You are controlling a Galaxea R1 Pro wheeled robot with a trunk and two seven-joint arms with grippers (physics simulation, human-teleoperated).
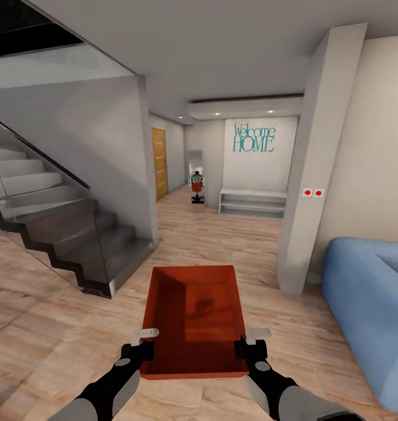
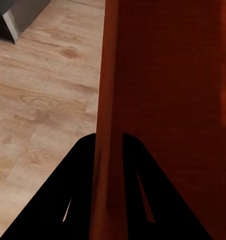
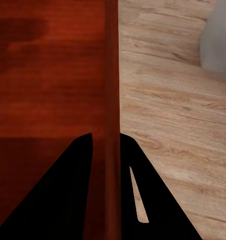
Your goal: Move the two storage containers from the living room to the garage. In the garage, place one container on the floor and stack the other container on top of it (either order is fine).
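One orange-red storage container (image 1: 194,316) hangs in front of me above the light wood planks, open side up and empty. My left gripper (image 1: 145,344) is shut on its left wall and my right gripper (image 1: 249,342) is shut on its right wall. In the left wrist view the two black fingers (image 2: 80,190) pinch the thin red wall (image 2: 109,100) between them. The right wrist view shows the same hold, black fingers (image 3: 75,195) on either side of the container's rim (image 3: 112,90). The garage is out of view.
A staircase with a glass balustrade (image 1: 58,228) rises at left. A white pillar (image 1: 316,175) and a blue sofa (image 1: 369,304) stand at right. Between them a wood-floored hallway (image 1: 216,234) runs ahead to a white bench (image 1: 253,203), a mirror (image 1: 196,175) and an orange door (image 1: 159,162).
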